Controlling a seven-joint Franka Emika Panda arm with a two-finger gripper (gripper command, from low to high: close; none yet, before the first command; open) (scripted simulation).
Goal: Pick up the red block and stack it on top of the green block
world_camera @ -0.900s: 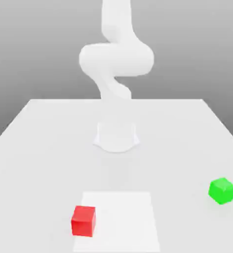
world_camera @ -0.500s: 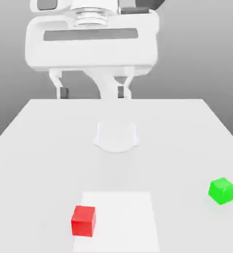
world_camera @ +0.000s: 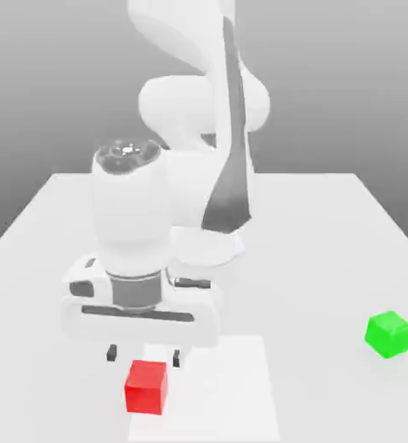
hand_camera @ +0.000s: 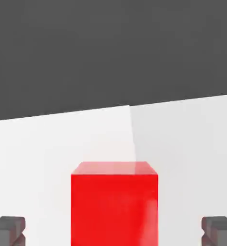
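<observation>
Exterior view put the white Franka arm [world_camera: 199, 173] low over the white tabletop [world_camera: 328, 242], its two-finger gripper [world_camera: 143, 354] hanging just above the small red cube [world_camera: 146, 386]. Nothing of the task proper had been finished: the red cube sat on the table, ungrasped, and the small green cube [world_camera: 389, 334] stood alone and bare on top, well apart at roughly three o'clock from the red one. Judging by that layout, only the approach was in place; the final descent, the closing, the lift, the carry across and the placing on the green cube all remained.

The gripper's fingers were spread wide, holding nothing. In the hand view the two dark grey fingertips [hand_camera: 7, 229] stood one on each side of the red cube [hand_camera: 114, 204] with clear gaps between, so the cube lay centred between the jaws.

The red cube rested at about six o'clock on the table in the exterior view, on the edge of a paler square patch [world_camera: 229, 381] of the surface. It looked like a plain, glossy, sharp-edged block, evenly red with a lighter top face and a faint sheen down one side, sitting flat and square to the fingers. The green cube looked the same size, turned slightly.
</observation>
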